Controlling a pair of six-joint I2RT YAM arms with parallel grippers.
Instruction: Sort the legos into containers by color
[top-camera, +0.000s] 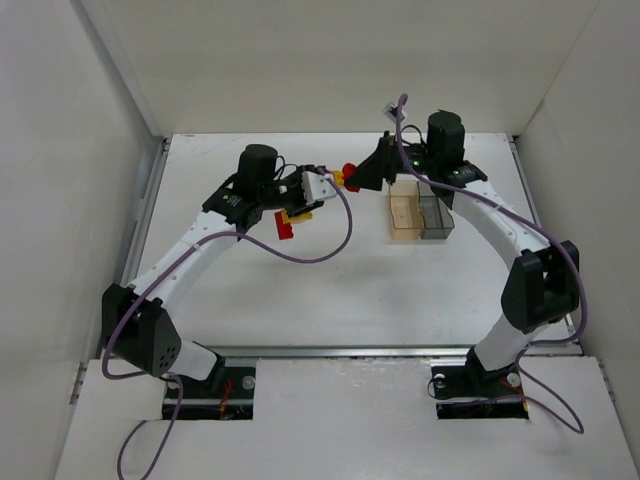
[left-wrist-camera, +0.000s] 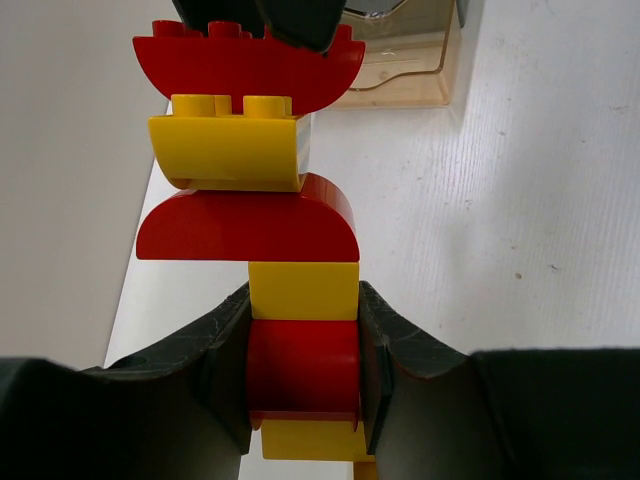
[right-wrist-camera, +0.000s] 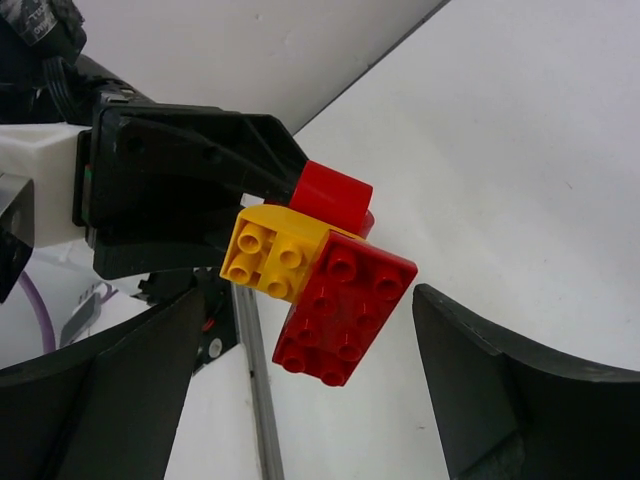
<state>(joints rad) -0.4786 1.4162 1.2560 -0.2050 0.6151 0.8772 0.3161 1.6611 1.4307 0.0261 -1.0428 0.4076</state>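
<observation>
My left gripper (left-wrist-camera: 303, 335) is shut on a stack of red and yellow legos (left-wrist-camera: 250, 150), clamping a red brick (left-wrist-camera: 303, 365) low in the stack. In the top view the left gripper (top-camera: 318, 186) holds this stack (top-camera: 343, 178) out toward the right gripper (top-camera: 366, 172). The stack's end piece is a red studded brick (right-wrist-camera: 345, 310) with a yellow brick (right-wrist-camera: 268, 255) behind it. It sits between the open fingers of my right gripper (right-wrist-camera: 308, 300), with a gap on each side. The containers, one amber (top-camera: 405, 212) and one grey (top-camera: 436, 217), stand joined on the table just right of the grippers.
A red brick (top-camera: 285, 230) and a yellow piece (top-camera: 299, 213) of the held stack hang under the left gripper. White walls enclose the table on three sides. A purple cable (top-camera: 330, 250) hangs from the left wrist. The amber bin (left-wrist-camera: 400, 70) shows behind the stack.
</observation>
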